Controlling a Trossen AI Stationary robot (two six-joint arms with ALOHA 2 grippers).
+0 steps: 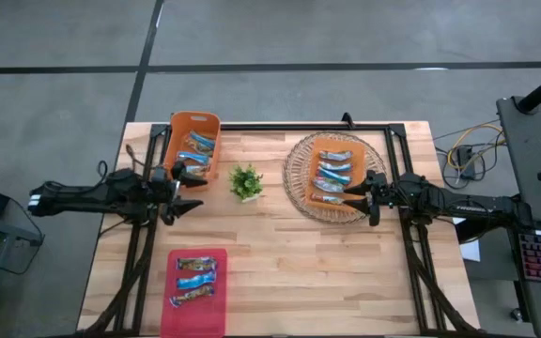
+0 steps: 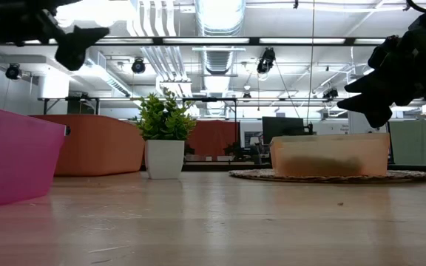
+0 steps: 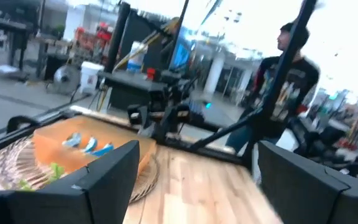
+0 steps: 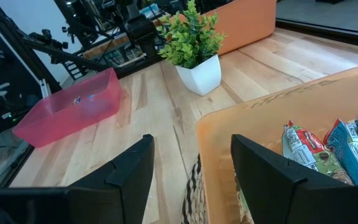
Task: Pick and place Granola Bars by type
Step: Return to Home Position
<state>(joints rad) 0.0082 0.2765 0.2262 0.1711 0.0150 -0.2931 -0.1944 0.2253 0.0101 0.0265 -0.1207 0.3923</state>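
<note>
Wood-plank surface [image 1: 280,263] on a grey shop floor. Every small shiny-wrapped granola bar [image 1: 198,148] I can spot is already in a container, with none loose on the wood.

Far left, the dark left arm [image 1: 92,197] reaches in over the surface. Its jaws are spread wide with nothing between them, just beside the near end of the rectangular orange plastic bin [image 1: 178,127], which holds mostly silver-blue bars. Nearer the front edge sits a pink plastic tray [image 1: 195,321] with a few more bars, brownish and bright blue.

In the middle is the little green plant in a white pot [image 1: 245,181], well apart from both arms. Right of it, a round woven mat [image 1: 296,160] carries a second orange bin [image 4: 260,118] with blue-ish bars inside. The dark right arm [image 1: 458,202] ends at that bin's near rim, jaws also apart and empty.

My read is that the sorting is pretty much done and this is the go-home bit. The next move shouldn't need any gripping, just both arms drawing away. I'd lift the right one clear of that rim first so it doesn't nudge the bin off the mat.
</note>
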